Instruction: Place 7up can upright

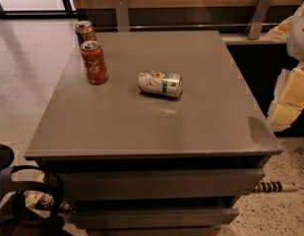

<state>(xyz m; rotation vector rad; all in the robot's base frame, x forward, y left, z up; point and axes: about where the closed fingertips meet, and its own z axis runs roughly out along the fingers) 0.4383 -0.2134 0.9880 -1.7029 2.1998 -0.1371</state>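
Observation:
The 7up can (pixel 160 83) lies on its side near the middle of the grey table (pixel 141 127). It is whitish-silver with a green band, and its top end points right. My gripper (pixel 290 96) shows as white and pale yellow parts at the right edge of the view. It is beyond the table's right side, well clear of the can, and holds nothing that I can see.
A red-orange Coca-Cola can (pixel 94 62) stands upright at the table's back left. A copper-brown can (pixel 85 32) stands upright behind it near the far left corner. A wall with metal brackets (pixel 121 13) runs behind the table. Drawers (pixel 156 183) face me below.

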